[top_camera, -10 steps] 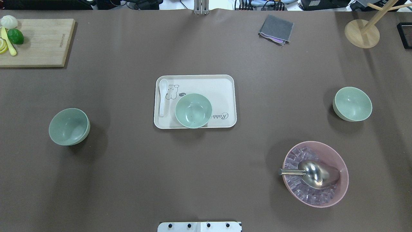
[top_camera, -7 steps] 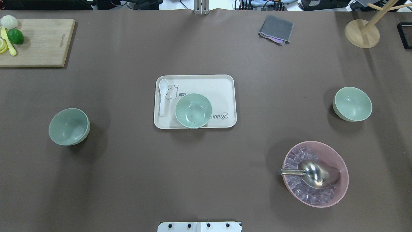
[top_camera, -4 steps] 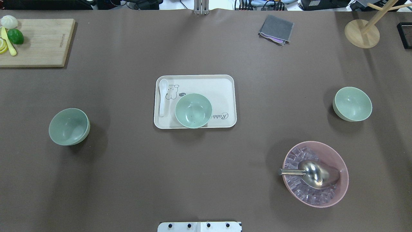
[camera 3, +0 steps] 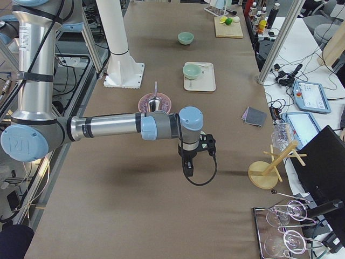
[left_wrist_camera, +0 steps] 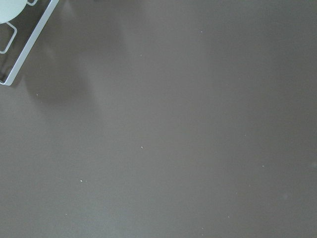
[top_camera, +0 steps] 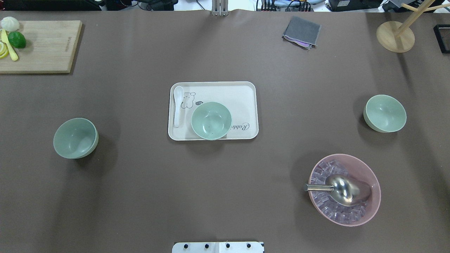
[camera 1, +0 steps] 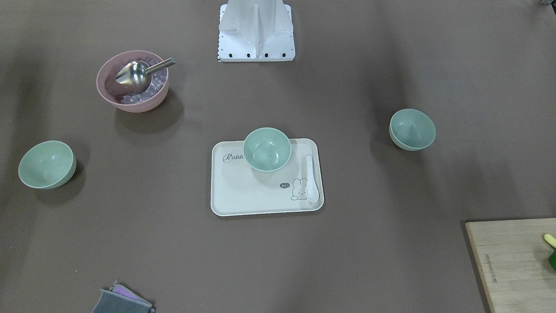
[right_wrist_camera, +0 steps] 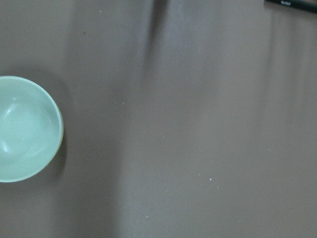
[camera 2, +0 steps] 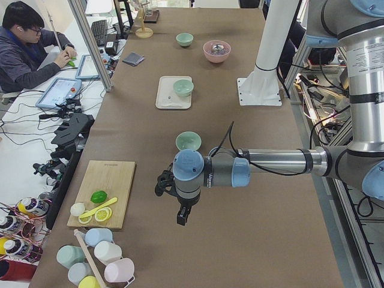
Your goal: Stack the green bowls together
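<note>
Three pale green bowls stand apart, all upright and empty. One bowl [top_camera: 75,138] [camera 1: 412,129] [camera 2: 188,141] is on the table's left. One bowl [top_camera: 211,120] [camera 1: 266,149] [camera 2: 183,87] stands on the cream tray [top_camera: 242,91]. One bowl [top_camera: 385,113] [camera 1: 46,164] [right_wrist_camera: 25,129] is on the right. My left gripper [camera 2: 182,215] shows only in the exterior left view, held above the table short of the left bowl. My right gripper [camera 3: 187,168] shows only in the exterior right view, above the table's right part. I cannot tell whether either is open or shut.
A pink bowl [top_camera: 344,189] with ice cubes and a metal scoop stands at the near right. A white spoon [top_camera: 178,105] lies on the tray. A cutting board [top_camera: 42,45] with fruit is at the far left, a grey cloth [top_camera: 301,31] and a wooden stand [top_camera: 395,37] at the far right.
</note>
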{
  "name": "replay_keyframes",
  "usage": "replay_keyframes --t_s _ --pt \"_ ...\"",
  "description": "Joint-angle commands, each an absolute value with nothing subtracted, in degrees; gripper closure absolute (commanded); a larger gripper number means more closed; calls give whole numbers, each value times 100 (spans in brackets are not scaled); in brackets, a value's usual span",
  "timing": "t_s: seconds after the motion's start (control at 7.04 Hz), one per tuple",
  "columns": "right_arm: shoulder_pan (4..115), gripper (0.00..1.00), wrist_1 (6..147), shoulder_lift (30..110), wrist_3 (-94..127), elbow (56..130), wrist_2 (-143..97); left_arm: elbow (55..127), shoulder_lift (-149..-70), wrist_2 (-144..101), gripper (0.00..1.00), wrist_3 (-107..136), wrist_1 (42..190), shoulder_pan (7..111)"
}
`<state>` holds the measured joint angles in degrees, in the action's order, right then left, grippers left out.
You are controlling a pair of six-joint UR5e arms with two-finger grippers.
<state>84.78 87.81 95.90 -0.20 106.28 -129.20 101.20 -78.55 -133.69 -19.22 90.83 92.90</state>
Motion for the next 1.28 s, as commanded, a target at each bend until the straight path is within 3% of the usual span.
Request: replay_keyframes --t_s 0.0,0.57,1.14 --pt "8481 0 7677 9615 70 10592 -12937 10099 -7928 -13359 2 -1916 9567 9290" --pt "8481 0 6774 9930 158 10347 -12946 9697 -8059 -13377 2 -1742 11255 9290" --pt "7817 0 6452 9739 1689 10309 -13393 9448 -8190 -14243 2 -1174 11557 9133"
